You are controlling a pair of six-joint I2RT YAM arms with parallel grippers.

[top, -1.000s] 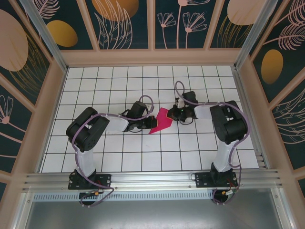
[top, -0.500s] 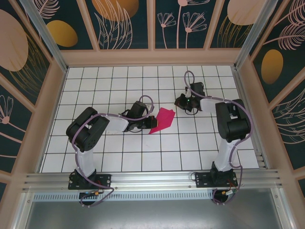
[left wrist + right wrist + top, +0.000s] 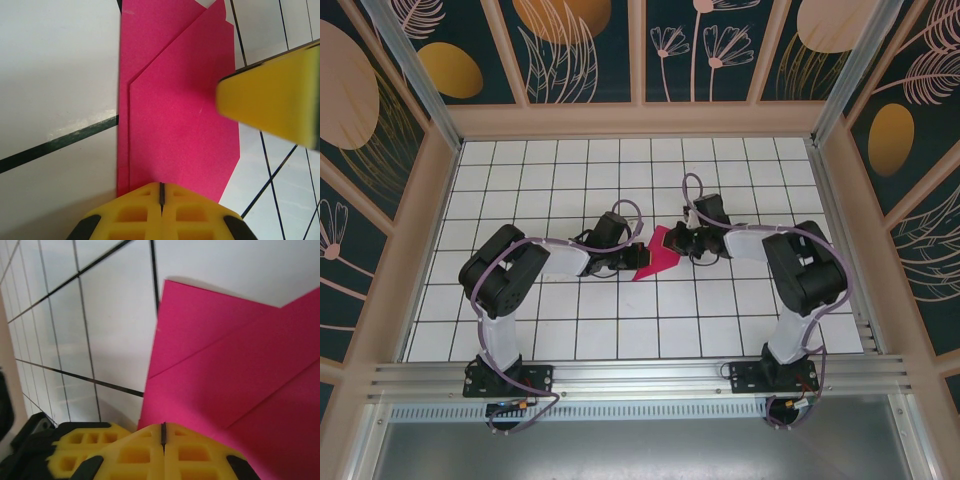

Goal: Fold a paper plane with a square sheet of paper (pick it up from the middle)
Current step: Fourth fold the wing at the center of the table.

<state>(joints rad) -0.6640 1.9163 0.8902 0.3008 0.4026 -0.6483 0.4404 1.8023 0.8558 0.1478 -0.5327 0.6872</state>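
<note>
Watching creased magenta-pink sheet of thin paper (image 3: 658,252) lying around centre of white tiled tabletop (image 3: 520,330). Left gripper (image 3: 161,187) pressing down on it, jaws fully together, clamping nothing. Right gripper (image 3: 163,427) moving just above it from opposite side. I'm judging early diagonal folds done, narrow wing folds remaining.

I'm seeing magenta-pink paper (image 3: 660,255) on a white table (image 3: 570,320) gridded black, yellow pads (image 3: 142,195), teal walls (image 3: 720,60) with peach flowers at twelve o'clock.

The square sheet of paper (image 3: 180,125) is matt magenta paper, faintly grainy (creases crisp). Around it, the white table (image 3: 55,75) looks smooth with a soft sheen. At its edges, the left gripper (image 3: 161,189) and right gripper (image 3: 163,429) are matt yellow moulded plastic.
</note>
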